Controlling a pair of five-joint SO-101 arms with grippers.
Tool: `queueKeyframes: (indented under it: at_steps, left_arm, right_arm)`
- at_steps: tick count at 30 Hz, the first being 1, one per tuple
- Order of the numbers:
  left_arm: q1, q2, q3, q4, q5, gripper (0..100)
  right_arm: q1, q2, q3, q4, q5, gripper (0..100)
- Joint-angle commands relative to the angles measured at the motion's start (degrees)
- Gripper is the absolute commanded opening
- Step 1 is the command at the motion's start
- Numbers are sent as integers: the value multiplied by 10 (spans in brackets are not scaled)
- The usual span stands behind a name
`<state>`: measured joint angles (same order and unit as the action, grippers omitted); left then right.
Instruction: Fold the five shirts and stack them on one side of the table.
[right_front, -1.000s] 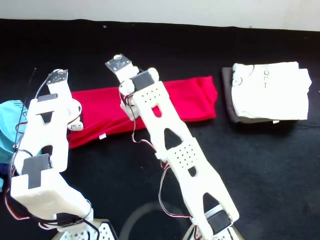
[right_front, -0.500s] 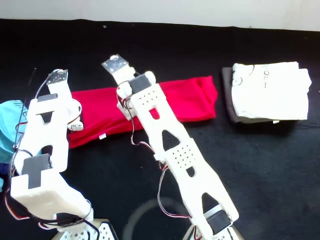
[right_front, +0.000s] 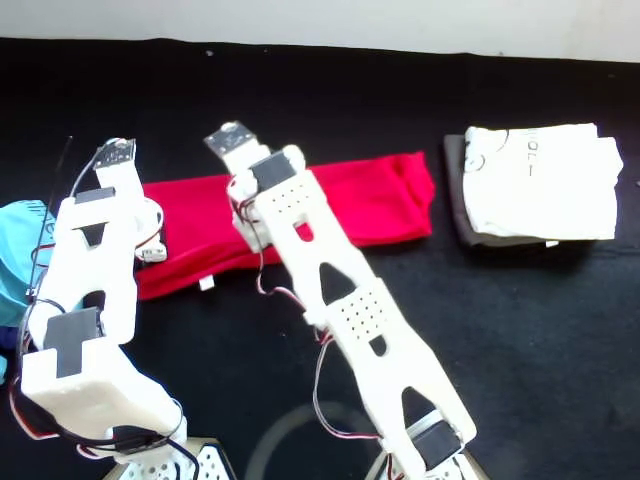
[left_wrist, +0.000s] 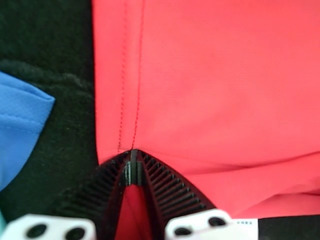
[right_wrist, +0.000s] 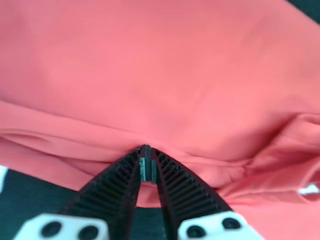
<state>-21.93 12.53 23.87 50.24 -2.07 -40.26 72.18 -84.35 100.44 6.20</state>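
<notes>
Since a second ago the right arm's wrist has swung a little toward the left arm, and the white tag (right_front: 207, 283) on the near edge of the red shirt (right_front: 370, 200) has slid slightly nearer the robot; the left arm has kept its place.

Right gripper (right_wrist: 145, 169): jaws pressed together, pinching a fold along the near edge of the red cloth, about midway along the shirt.

Left gripper (left_wrist: 131, 167): jaws likewise closed, nipping the same shirt at its hemmed end, just beside a blue garment (left_wrist: 20, 130) that lies at the table's left edge.

The red shirt lies as a long, narrow band across the middle of the black table cover (right_front: 500, 350), so by my reading its lengthwise folds are made and the crosswise fold remains.

Well apart to the right, a folded white shirt (right_front: 540, 180) rests on a folded dark grey shirt (right_front: 455, 195). That stack looks like two shirts done.

I judge the task near its middle: the red one is in hand, and the blue and teal cloth (right_front: 20, 250) at the left is not yet folded. I cannot tell how many garments that heap holds.
</notes>
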Motion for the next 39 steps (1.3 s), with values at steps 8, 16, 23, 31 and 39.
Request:
queueKeyframes:
  at_steps: [8,16,23,31,39]
  left_arm:
    - [-9,-81,-28,47,4,8]
    - [-94,-131,-31,79,4,8]
    - [-169,-130,-33,86,4,8]
    - [-186,-131,-37,83,4,8]
    - [-186,-131,-37,83,4,8]
  right_arm:
    - [-23,-138,51,1,-10,6]
    - [-32,-87,46,-70,-10,6]
    - [-44,-65,51,-110,-10,6]
    - [-79,-52,46,-24,-6,6]
    - [-90,-57,45,7,-8,6]
